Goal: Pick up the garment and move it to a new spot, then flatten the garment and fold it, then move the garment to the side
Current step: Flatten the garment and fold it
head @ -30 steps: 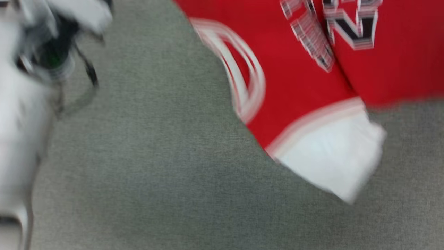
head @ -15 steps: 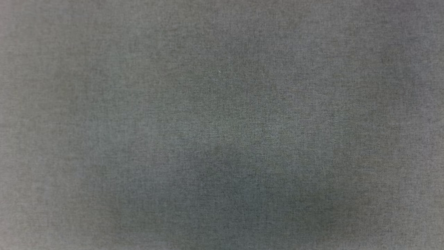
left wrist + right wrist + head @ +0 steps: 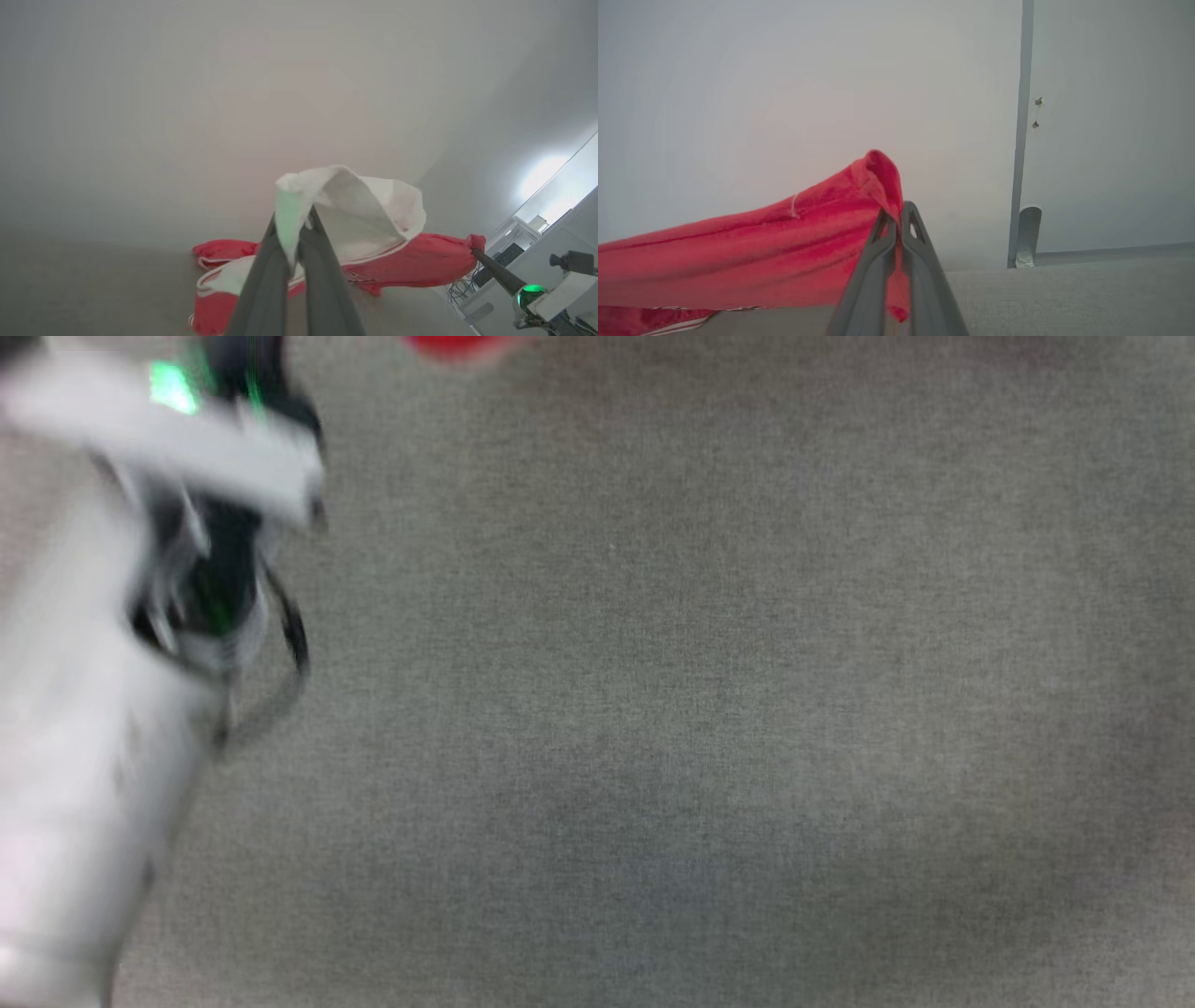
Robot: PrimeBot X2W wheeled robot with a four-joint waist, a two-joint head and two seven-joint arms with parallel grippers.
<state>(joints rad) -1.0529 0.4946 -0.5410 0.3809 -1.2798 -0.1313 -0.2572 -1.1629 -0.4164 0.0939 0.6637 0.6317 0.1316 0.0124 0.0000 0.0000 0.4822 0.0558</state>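
1. The left gripper has its two fingers pressed together. They pinch a fold of the white sleeve of the garment, and the sleeve billows open like a hood above the fingertips.
2. The right gripper is likewise clamped, on a red corner of the same garment. The cloth bunches over the fingertips and a short tail hangs down between the fingers.
3. The garment is slung between the two grippers and raised above the grey cloth surface. Its lower red folds and striped trim sag down to that surface. I cannot tell whether they rest on it or only brush it.
4. The head view is heavily smeared. A red scrap of the garment is cut off by its top edge. The pale left forearm runs up the left side with a green light on it, its details unreadable.
5. Small dark marks on the red fold below the sleeve are too small to read.
6. Behind the right gripper, a vertical wall strip comes down to a grey bracket at the surface's back edge.
7. Cables and equipment crowd the lower right of the left wrist view, too small to identify.
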